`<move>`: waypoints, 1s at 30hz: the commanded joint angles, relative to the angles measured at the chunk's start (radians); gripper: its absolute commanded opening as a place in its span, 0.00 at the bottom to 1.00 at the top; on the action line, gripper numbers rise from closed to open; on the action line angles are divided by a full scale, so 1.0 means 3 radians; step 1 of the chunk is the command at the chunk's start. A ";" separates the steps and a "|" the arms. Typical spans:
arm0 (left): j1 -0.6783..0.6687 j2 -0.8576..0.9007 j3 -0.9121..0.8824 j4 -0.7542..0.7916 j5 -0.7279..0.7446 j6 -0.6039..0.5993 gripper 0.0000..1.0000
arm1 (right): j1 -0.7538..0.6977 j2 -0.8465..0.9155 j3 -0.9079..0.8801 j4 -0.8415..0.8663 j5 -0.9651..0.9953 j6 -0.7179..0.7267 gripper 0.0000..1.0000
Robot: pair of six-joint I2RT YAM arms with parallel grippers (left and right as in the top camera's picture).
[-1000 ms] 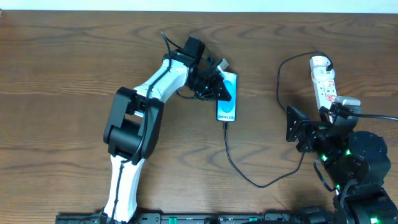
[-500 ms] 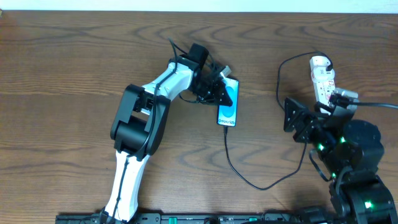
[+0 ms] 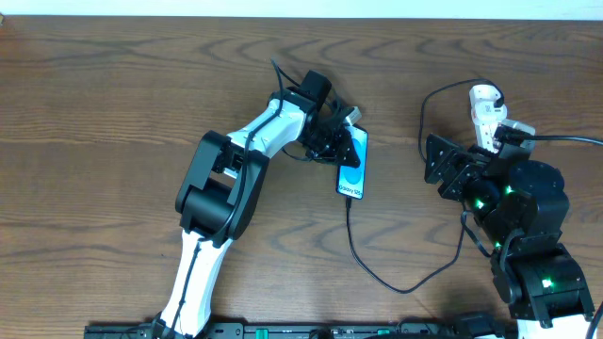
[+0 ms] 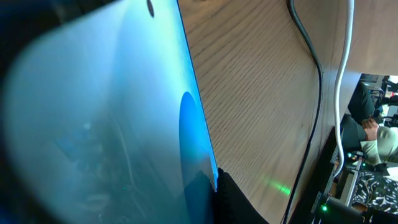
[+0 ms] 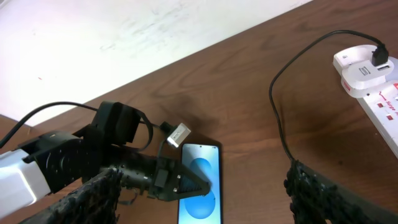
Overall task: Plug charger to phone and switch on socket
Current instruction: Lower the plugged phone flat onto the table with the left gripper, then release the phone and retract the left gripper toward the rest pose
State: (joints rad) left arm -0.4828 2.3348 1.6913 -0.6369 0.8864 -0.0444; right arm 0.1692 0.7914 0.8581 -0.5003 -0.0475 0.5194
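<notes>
Where my left gripper [image 3: 341, 143] sits: on the far half of the phone [image 3: 354, 169], with its dark tips touching the blue screen.
How wide it is: only slightly open. The fingers look close together, but no view shows them well.
Right gripper [image 3: 447, 169]: wide open, holding nothing, high above the table.
Hard to see: my left wrist view is mostly a blue blur of screen. My right arm covers the near part of the socket. The right wrist view cuts off the phone's near end.
Phone: held in my left gripper just above the brown table [image 3: 94, 94], blue screen up and lit.
Charger [image 5: 272, 96]: a thin black cable. One end meets the phone's near edge, and its black plug sits at the socket's far end.
</notes>
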 commanded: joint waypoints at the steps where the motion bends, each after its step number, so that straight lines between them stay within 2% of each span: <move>1: -0.0001 0.0000 0.0042 -0.0013 -0.0093 -0.0034 0.21 | -0.0015 0.0004 0.0038 0.0024 0.0039 0.0038 0.83; 2: -0.0001 0.0000 0.0042 -0.0013 -0.0092 -0.0050 0.22 | -0.0015 0.0003 0.0038 0.0023 0.0039 0.0038 0.83; 5: -0.0001 0.0000 0.0042 -0.0032 -0.0092 -0.0070 0.34 | -0.0015 0.0003 0.0038 0.0023 0.0039 0.0038 0.83; 9: -0.0001 0.0000 0.0042 -0.0038 -0.0092 -0.0083 0.36 | -0.0015 0.0003 0.0038 0.0022 0.0038 0.0038 0.83; 10: 0.0003 0.0000 0.0042 -0.0037 -0.0093 -0.0134 0.45 | -0.0015 0.0003 0.0038 0.0022 0.0038 0.0038 0.83; 12: 0.0010 0.0000 0.0042 -0.0037 -0.0099 -0.0132 0.55 | -0.0015 0.0003 0.0038 0.0011 0.0038 0.0038 0.84; 14: 0.0028 0.0000 0.0042 -0.0057 -0.0210 -0.0155 0.58 | -0.0015 0.0003 0.0038 0.0009 0.0038 0.0038 0.84; 22: 0.0043 0.0000 0.0042 -0.0072 -0.0882 -0.0966 0.59 | -0.0015 0.0003 0.0038 0.0008 0.0037 0.0038 0.85; 30: 0.0043 0.0000 0.0042 -0.0148 -0.1057 -0.1083 0.59 | -0.0015 0.0004 0.0038 0.0006 0.0037 0.0038 0.85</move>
State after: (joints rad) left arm -0.4805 2.3077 1.7176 -0.6628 0.7017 -0.3496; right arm 0.1692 0.7918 0.8581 -0.4980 -0.0475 0.5194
